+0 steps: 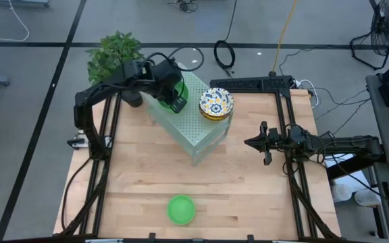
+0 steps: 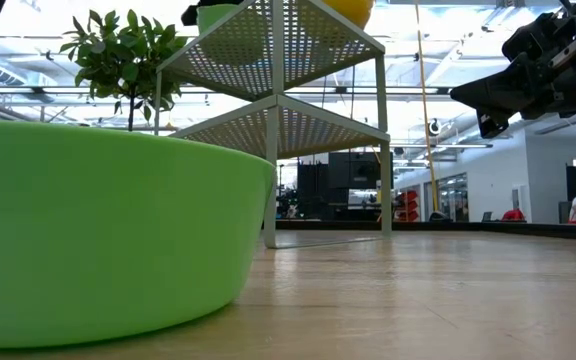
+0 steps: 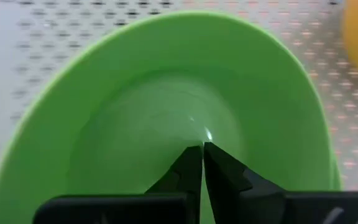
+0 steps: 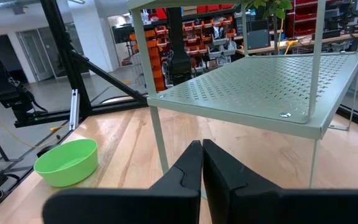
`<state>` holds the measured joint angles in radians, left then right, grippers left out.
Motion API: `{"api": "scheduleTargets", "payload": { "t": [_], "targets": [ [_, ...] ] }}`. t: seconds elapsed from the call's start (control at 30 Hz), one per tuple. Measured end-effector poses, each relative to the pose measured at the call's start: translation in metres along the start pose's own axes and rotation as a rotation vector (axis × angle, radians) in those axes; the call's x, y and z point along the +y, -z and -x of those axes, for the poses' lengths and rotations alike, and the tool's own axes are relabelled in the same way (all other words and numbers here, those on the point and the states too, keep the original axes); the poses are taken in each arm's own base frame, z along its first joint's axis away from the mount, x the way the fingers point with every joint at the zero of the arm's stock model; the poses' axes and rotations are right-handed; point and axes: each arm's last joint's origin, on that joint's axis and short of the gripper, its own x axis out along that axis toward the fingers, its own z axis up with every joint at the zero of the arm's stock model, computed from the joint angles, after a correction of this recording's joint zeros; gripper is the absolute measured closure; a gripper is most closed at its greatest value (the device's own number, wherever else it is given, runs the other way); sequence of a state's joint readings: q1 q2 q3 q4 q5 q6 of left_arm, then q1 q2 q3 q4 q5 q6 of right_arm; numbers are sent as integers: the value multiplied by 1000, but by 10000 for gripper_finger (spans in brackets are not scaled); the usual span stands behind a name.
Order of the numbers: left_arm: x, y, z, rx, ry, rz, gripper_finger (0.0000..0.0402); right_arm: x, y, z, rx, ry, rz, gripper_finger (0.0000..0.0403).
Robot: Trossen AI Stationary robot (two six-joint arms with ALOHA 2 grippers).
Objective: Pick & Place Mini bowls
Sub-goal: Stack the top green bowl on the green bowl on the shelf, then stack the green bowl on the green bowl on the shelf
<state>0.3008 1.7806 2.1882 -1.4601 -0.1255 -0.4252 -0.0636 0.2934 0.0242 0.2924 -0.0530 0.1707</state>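
Reaching across the top of a pale green perforated shelf (image 1: 198, 128) with the left gripper (image 1: 178, 102), fingertips down inside a plain green bowl (image 3: 135, 93) standing on that top level, toward the back of the surface (image 1: 140, 175). Showing in the left wrist view fingers (image 3: 188, 168) drawn almost fully together, only a thin slit between them, against the smooth inner wall of the bowl; cannot tell whether any part of the bowl's wall or rim is caught between them. Sitting just beside that bowl, at the shelf's corner nearer the right arm, a stack of patterned bowls (image 1: 216, 103), white with blue and yellow flowers inside, yellow underneath in the low view; number in the stack not clear. Resting well apart from the shelf, near the front edge of the surface, a second green bowl (image 1: 180, 209), upright, untouched, and filling the near left of the low view. Hanging above the bare wood beside the shelf, the right gripper (image 1: 263, 143), fingers pressed tight together with nothing between them, pointing toward the shelf's legs. Standing behind the shelf, off the back corner by the left arm's base, a leafy potted plant (image 1: 115, 54).
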Motion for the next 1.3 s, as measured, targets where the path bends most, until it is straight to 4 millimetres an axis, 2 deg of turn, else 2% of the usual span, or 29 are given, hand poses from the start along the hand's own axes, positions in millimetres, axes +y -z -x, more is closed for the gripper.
{"api": "scheduleTargets", "payload": {
  "t": [0.23, 0.37, 0.67, 0.87, 0.97, 1.1, 1.17, 1.3],
  "targets": [
    [-4, 1, -1, 49, 118, 1, 388, 0, 0, 0, 0, 0, 1, 403],
    [0, 4, 12, 22, 134, 6, 397, 0, 0, 0, 0, 0, 0, 403],
    [11, 7, 53, -193, 102, 44, 375, 0, 0, 0, 1, 0, 1, 403],
    [9, 8, 54, -194, 116, 38, 395, 0, 1, 0, 7, 1, 0, 403],
    [-1, 10, 56, -199, 186, -49, 397, 0, 1, 0, 7, 1, 0, 403],
    [-30, 22, 63, -188, 337, -192, 381, 0, 1, 0, 7, 1, 2, 403],
    [-48, 35, 67, -151, 409, -273, 375, 0, 1, 0, 7, 1, 0, 403],
    [-85, 73, 76, -11, 520, -448, 369, 0, 1, 0, 9, 0, -1, 403]
  ]
}}
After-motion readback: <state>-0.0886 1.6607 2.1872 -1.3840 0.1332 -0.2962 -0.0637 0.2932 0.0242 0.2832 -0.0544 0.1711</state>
